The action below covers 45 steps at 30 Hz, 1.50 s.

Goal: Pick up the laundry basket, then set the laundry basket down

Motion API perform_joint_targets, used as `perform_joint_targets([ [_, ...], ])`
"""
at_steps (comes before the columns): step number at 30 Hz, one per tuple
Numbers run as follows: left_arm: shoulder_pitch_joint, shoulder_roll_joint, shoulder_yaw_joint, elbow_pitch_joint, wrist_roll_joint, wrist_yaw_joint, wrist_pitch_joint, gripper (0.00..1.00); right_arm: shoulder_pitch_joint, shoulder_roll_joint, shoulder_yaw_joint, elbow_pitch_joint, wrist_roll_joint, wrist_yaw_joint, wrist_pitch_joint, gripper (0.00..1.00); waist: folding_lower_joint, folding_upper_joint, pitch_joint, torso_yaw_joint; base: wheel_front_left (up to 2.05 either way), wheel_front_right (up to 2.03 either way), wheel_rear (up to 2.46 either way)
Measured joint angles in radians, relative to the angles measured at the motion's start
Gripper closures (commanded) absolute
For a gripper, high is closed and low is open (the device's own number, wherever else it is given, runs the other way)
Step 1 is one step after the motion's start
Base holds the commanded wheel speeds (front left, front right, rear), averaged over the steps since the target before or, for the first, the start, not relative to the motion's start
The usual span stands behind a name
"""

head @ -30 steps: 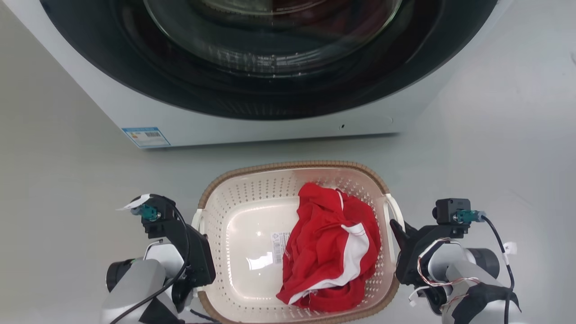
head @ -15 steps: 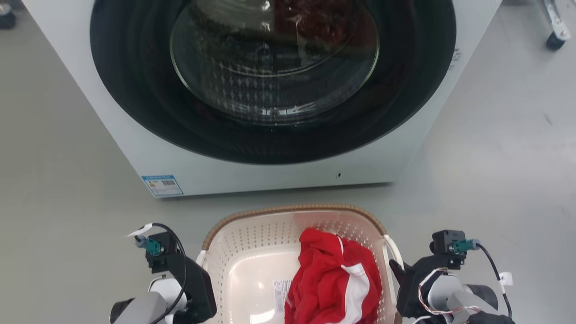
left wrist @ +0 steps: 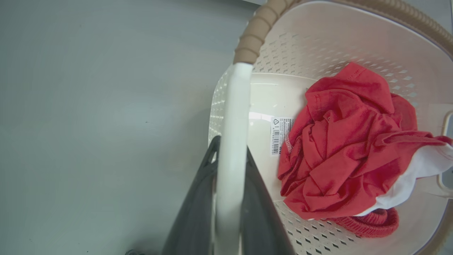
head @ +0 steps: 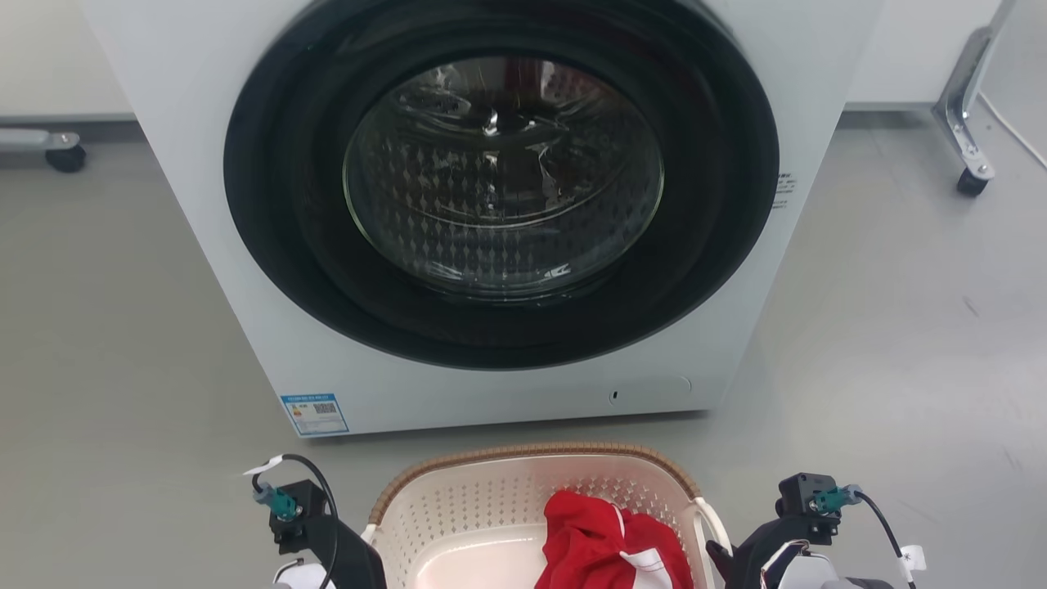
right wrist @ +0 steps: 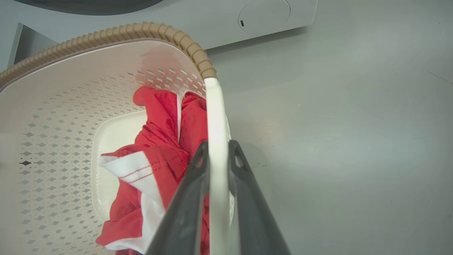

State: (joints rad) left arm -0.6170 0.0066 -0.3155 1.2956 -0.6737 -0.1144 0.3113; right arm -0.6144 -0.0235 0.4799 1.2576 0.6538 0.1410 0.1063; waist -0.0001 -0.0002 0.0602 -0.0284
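White front-load washing machine (head: 507,213), dark round glass door, fills upper centre of head view. Grey floor (head: 900,327) around it. Cream perforated plastic laundry basket (head: 532,451), brown woven-look rim, bottom centre, just below washer. Crumpled red-and-white garment (left wrist: 339,141) inside, right of centre. Left claw (left wrist: 231,148) pinching left white side handle (left wrist: 236,106). Right claw (right wrist: 218,143) pinching right white side handle (right wrist: 214,106). Barcode sticker (left wrist: 277,136) on basket bottom, touching garment edge.

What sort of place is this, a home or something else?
Probably a laundry test space, not clearly a home: a white front-loading washing machine stands on a grey floor, a cream-white perforated plastic laundry basket with red clothing is before it, and a metal frame leg on a castor stands behind.
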Motion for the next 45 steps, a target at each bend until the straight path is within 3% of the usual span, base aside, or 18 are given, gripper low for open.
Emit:
perform_joint_targets([
  [19, 0.083, -0.001, 0.007, 0.002, -0.019, 0.010, 0.041, 1.00, 0.072, 0.002, 0.023, 0.003, 0.035, 0.000, 0.052, 1.00, 0.0001, 0.0002, -0.107, -0.010, 0.00, 0.00, 0.00],
  [45, 0.112, -0.003, 0.009, 0.002, -0.040, 0.026, 0.056, 1.00, 0.094, 0.003, 0.035, 0.005, 0.067, 0.000, 0.070, 1.00, 0.0002, 0.0002, -0.123, -0.007, 0.00, 0.00, 0.00],
])
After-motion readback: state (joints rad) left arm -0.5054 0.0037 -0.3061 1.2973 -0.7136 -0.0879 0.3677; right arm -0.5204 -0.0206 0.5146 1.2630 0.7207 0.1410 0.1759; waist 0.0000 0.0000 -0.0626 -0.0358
